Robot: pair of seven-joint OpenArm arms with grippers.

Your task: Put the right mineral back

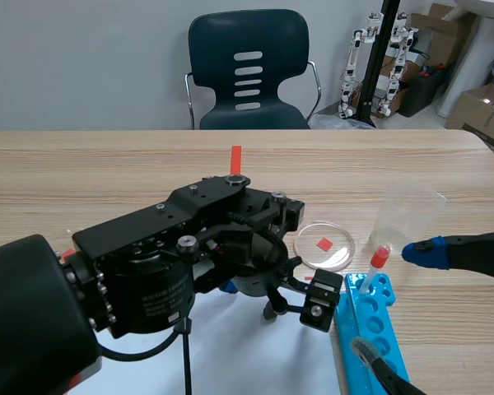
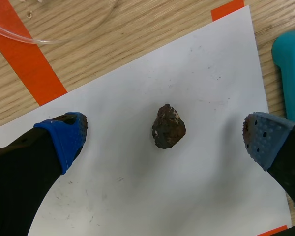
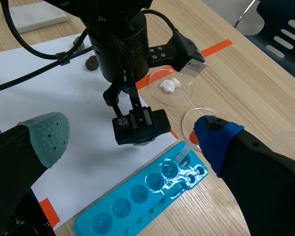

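Left wrist view gives the relation that matters: the dark brown mineral (image 2: 168, 127) lies directly between the 2 spread fingers of the left gripper (image 2: 164, 126), about midway, touching neither pad. It rests on the white paper sheet (image 2: 137, 196), below the gripper rather than ahead of it. So the next move looks like a straight descent, not a sideways correction.

The stone is a lumpy wedge. Its long axis runs forward and back from the gripper, across the line joining the pads. The jaws would therefore close on its narrower width, which should suit a pinch, though the uneven faces could let it twist or slip.

The left arm is plainly the nearer one. The right gripper (image 3: 130, 125) is also spread and holds nothing. It hangs near the blue well tray (image 3: 147, 191), off to the side of the sheet and well apart from the stone.

A clear dish rim (image 2: 44, 40) shows ahead of the left gripper on the bare wood, past the orange tape. In the scene view an empty petri dish (image 1: 346, 251) sits just beyond the left arm, and it seems a likely place to return the stone. That is a guess, since the right wrist view shows a second dish (image 3: 157, 78) holding a white lump.
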